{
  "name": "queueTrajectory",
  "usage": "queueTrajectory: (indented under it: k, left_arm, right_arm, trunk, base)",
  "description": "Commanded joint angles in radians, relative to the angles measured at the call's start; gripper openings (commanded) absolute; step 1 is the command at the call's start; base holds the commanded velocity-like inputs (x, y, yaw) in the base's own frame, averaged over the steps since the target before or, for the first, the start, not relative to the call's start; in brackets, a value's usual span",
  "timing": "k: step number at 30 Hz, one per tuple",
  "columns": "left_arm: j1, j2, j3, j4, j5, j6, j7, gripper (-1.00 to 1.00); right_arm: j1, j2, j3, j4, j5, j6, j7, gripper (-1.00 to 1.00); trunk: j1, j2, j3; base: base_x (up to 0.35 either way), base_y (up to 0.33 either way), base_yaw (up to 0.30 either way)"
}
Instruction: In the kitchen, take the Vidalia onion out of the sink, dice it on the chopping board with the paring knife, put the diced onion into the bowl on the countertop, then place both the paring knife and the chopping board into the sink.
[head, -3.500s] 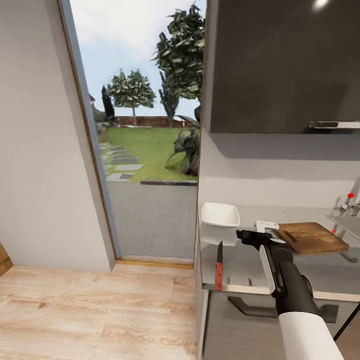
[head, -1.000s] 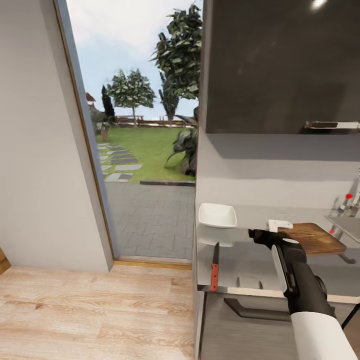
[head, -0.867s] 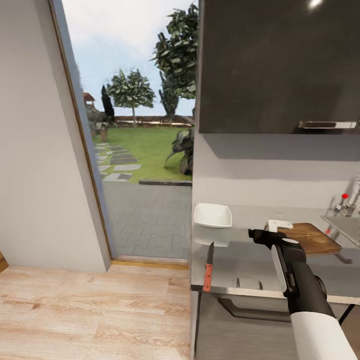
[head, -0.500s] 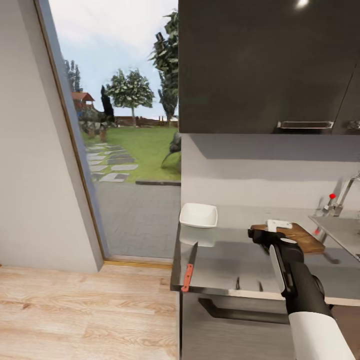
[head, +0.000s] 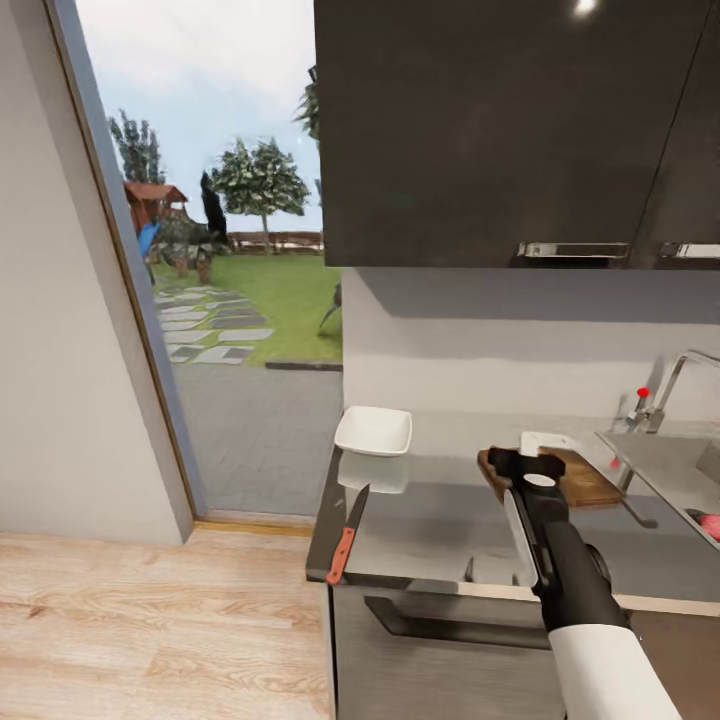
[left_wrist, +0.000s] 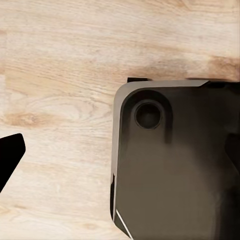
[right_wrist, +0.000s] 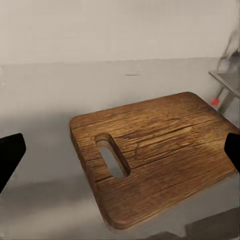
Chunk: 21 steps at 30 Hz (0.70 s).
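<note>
Chopping board, brown wood with visible grain and slot handle hole, lying flat on glossy grey countertop beside sink. Pink-red object showing in basin at picture edge, identity unclear. White bowl sitting empty near counter's end. Paring knife resting at counter corner, red handle overhanging edge. Right gripper hovering over board's near end, fingers spread, grasping nothing. Left gripper facing wood floor, state unclear.
</note>
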Motion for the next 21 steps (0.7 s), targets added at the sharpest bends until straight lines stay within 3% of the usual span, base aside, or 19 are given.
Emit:
queueTrajectory:
  k: [1,4,5,6,8,10,13,15,21]
  left_arm:
    - [-0.001,0.0,0.002,0.002,0.001,-0.006,0.0,1.0]
    - [-0.001,0.0,0.002,0.002,0.001,-0.006,0.001,1.0]
    - [-0.001,0.0,0.003,0.002,0.002,-0.014,0.001,1.0]
    - [-0.001,0.0,0.003,0.002,0.002,-0.017,0.001,1.0]
    - [-0.001,0.0,0.002,0.002,0.003,-0.02,0.001,1.0]
    - [-0.001,0.0,0.003,0.002,0.004,-0.022,0.001,1.0]
    - [-0.001,0.0,0.004,0.002,0.004,-0.023,0.001,1.0]
    - [-0.001,0.0,0.004,0.002,0.004,-0.024,0.001,1.0]
    - [-0.001,0.0,0.003,0.002,0.004,-0.024,0.001,1.0]
  right_arm:
    - [-0.001,0.007,0.005,-0.001,0.011,0.007,-0.004,1.0]
    - [-0.001,0.022,0.013,-0.001,0.011,0.005,-0.012,1.0]
    - [-0.001,0.051,0.016,-0.001,0.011,0.004,-0.026,1.0]
    - [-0.001,0.061,0.017,-0.001,0.011,0.002,-0.04,1.0]
    - [-0.001,0.072,0.018,-0.001,0.012,-0.012,-0.077,1.0]
    - [-0.001,0.084,0.026,0.0,0.012,-0.057,-0.156,1.0]
    - [0.0,0.091,0.052,0.0,0.011,-0.104,-0.235,1.0]
    - [-0.001,0.094,0.096,0.0,0.01,-0.134,-0.292,1.0]
    - [-0.001,0.097,0.12,0.0,0.008,-0.146,-0.318,1.0]
  trunk:
    - [0.0,-0.001,-0.001]
    - [0.0,-0.001,-0.001]
    - [0.0,-0.001,-0.001]
    - [0.0,-0.001,-0.001]
    - [0.0,-0.001,-0.001]
    - [0.0,-0.001,-0.001]
    - [0.0,-0.001,-0.001]
    - [0.0,-0.001,-0.001]
    - [0.0,-0.001,-0.001]
  base:
    - [0.0,-0.008,0.0]
    - [0.0,-0.005,0.0]
    - [0.0,0.0,0.0]
    - [0.0,0.0,0.0]
    - [0.0,0.0,0.0]
    - [0.0,0.0,0.0]
    - [0.0,0.0,0.0]
    - [0.0,0.0,0.0]
    - [0.0,0.0,0.0]
